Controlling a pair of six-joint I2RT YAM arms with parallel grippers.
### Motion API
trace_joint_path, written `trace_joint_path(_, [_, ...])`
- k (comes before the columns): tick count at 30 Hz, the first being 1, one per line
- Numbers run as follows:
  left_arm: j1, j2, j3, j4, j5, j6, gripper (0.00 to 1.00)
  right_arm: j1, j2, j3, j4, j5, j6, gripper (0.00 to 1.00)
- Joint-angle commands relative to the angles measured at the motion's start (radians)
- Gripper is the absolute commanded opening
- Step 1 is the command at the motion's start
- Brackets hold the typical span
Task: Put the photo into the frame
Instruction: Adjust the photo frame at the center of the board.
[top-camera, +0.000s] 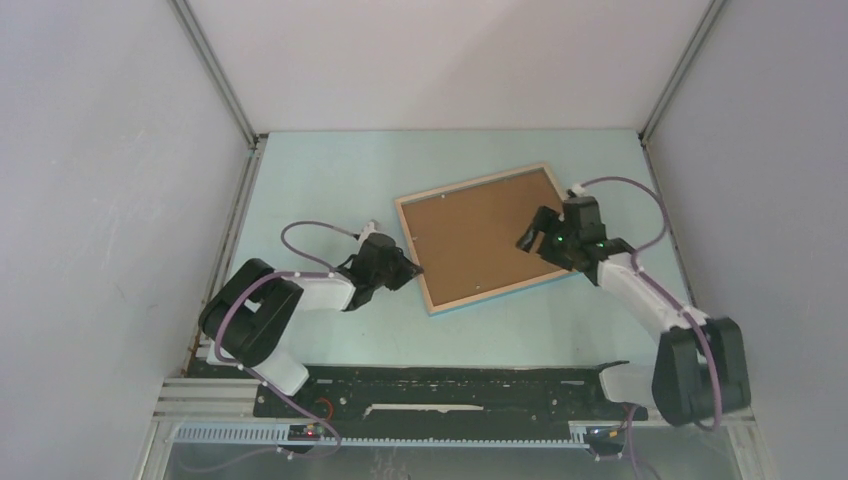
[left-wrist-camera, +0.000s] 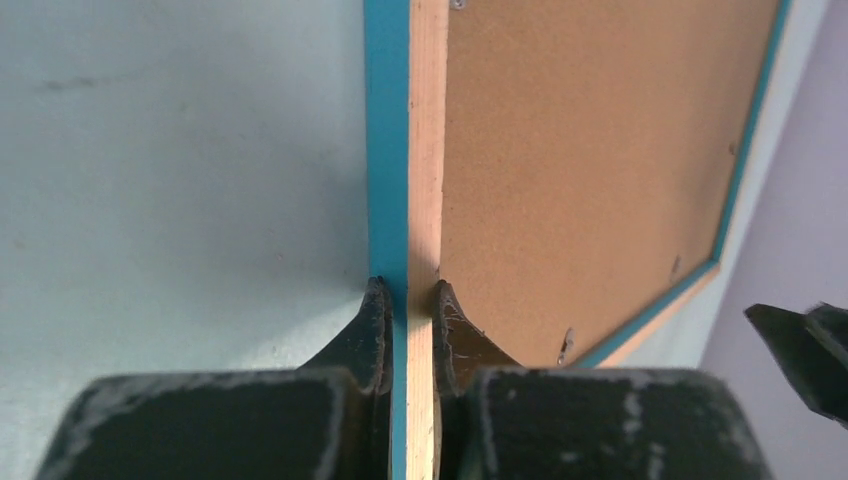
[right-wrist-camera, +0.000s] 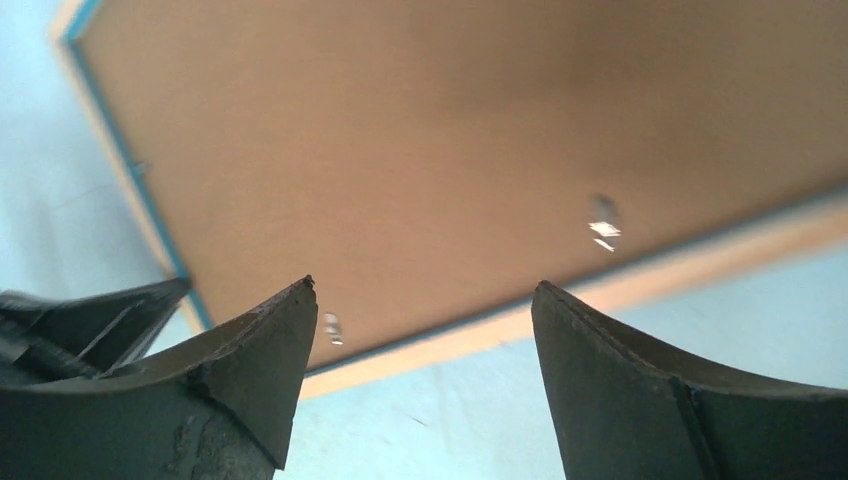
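Pale blue-green tabletop (top-camera: 320, 180), white-walled booth (top-camera: 450, 60): frame (top-camera: 470, 183) lying back-up, gripped at one edge.
Frame sits centre-right of the top view, skewed, light-wood back up, blue face downward; brown backing board (top-camera: 480, 235) fills its opening, small metal tabs (right-wrist-camera: 603, 225) at its edges. Left gripper (top-camera: 408, 270) is clamped on the frame's left rail near the lower-left corner, one finger on each face of the wood. Right gripper (top-camera: 533, 232) hangs over the board's right part, jaws wide apart, nothing between them. Black mounting rail (top-camera: 450, 385) and purple cables (top-camera: 305, 224) occupy the lower picture.
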Motion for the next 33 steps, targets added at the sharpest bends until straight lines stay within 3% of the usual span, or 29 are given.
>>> trace_joint_path(1, [-0.034, -0.024, -0.1, 0.207, 0.133, -0.068, 0.0, -0.098, -0.131, -0.047, -0.205, 0.17, -0.024, 0.86])
trace_joint_path(5, [-0.033, -0.071, -0.153, 0.201, 0.165, 0.025, 0.0, -0.233, -0.143, -0.014, -0.245, 0.07, -0.095, 0.87])
trace_joint_path(9, [-0.038, -0.145, -0.191, 0.167, 0.148, 0.106, 0.0, -0.301, -0.052, 0.095, -0.302, 0.111, -0.193, 0.87])
trace_joint_path(12, [-0.045, -0.173, -0.216, 0.186, 0.137, 0.122, 0.0, -0.307, 0.082, 0.243, -0.36, 0.209, -0.219, 0.89])
trace_joint_path(17, [-0.045, -0.176, -0.253, 0.258, 0.134, 0.121, 0.01, -0.321, 0.334, 0.518, -0.492, 0.227, -0.162, 0.89])
trace_joint_path(21, [-0.045, -0.188, -0.288, 0.311, 0.116, 0.106, 0.11, -0.319, 0.481, 0.683, -0.578, 0.256, -0.19, 0.89])
trace_joint_path(25, [-0.045, -0.182, -0.289, 0.326, 0.115, 0.106, 0.23, -0.322, 0.556, 0.73, -0.563, 0.221, -0.201, 0.88])
trace_joint_path(33, [-0.048, -0.121, -0.265, 0.349, 0.149, 0.107, 0.24, -0.321, 0.659, 0.751, -0.561, 0.211, -0.203, 0.88])
